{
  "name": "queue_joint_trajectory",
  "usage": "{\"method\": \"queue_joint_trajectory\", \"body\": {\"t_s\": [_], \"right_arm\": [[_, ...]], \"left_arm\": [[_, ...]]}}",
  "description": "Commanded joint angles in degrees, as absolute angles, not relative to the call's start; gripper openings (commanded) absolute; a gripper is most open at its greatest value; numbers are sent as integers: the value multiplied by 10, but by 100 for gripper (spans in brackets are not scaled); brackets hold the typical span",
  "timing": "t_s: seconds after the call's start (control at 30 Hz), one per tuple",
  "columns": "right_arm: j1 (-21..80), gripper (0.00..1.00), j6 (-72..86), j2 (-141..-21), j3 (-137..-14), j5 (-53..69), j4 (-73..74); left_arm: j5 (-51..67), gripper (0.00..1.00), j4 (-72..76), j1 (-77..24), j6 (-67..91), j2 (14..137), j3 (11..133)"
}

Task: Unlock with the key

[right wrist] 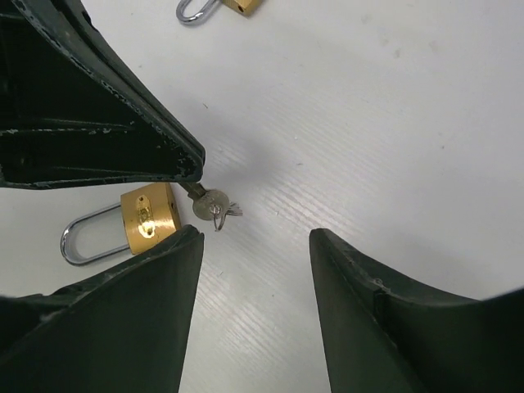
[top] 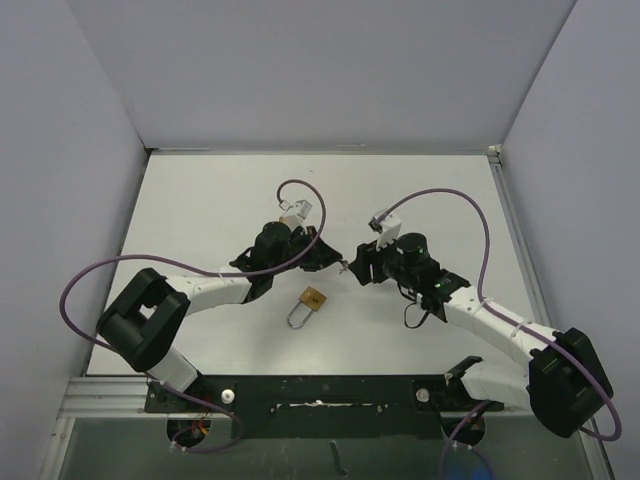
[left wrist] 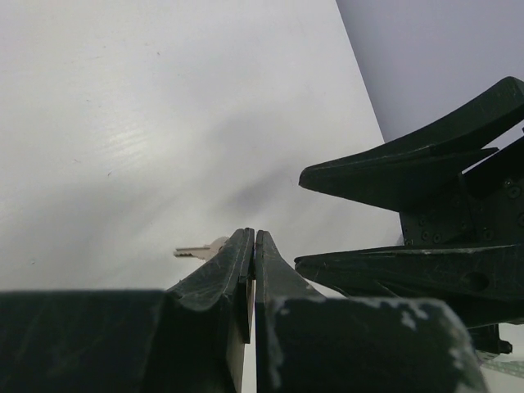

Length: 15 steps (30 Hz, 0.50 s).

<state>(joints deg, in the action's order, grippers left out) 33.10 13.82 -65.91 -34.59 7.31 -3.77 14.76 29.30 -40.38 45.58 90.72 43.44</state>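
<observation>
Brass padlock [top: 314,298] lies flat on the white desk [top: 200,200], nearest to you in the overhead view, just ahead of the rail where both arm bases are bolted. Its steel shackle points back toward that rail and its body faces the two grippers.

Just beyond it, your two arms meet tip to tip over the middle of the desk. Your left gripper [top: 328,256] is fully closed, its black fingers [left wrist: 233,262] pressed flat together. The small silver key [right wrist: 210,203] sits right at those tips with a ring through its head. Its shaft runs up to the fingertip, and the key is pinched there. The key is well above the desk and the padlock, not in it.

Your right gripper [right wrist: 255,237] faces the left one from the other side. Its fingers stand well apart with nothing between them, and the key lies a little ahead of that gap.

Farther off in the right wrist view, a second padlock [right wrist: 233,6], also brass, shows at the top edge of the frame.

Purple cables [top: 455,200] loop above both wrists, and bare desk runs on to the pale back wall.
</observation>
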Motion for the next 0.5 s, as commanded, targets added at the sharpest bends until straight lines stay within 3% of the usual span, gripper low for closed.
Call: {"method": "queue_joint_trajectory", "body": {"t_s": [0.0, 0.33, 0.47], "right_arm": [[335, 55, 121, -652, -337, 76, -121], [202, 49, 383, -631, -284, 260, -267], [190, 49, 408, -631, -286, 284, -289]], "left_arm": [[143, 0, 312, -401, 494, 878, 445], [133, 0, 570, -384, 617, 874, 332], [142, 0, 622, -384, 641, 899, 328]]}}
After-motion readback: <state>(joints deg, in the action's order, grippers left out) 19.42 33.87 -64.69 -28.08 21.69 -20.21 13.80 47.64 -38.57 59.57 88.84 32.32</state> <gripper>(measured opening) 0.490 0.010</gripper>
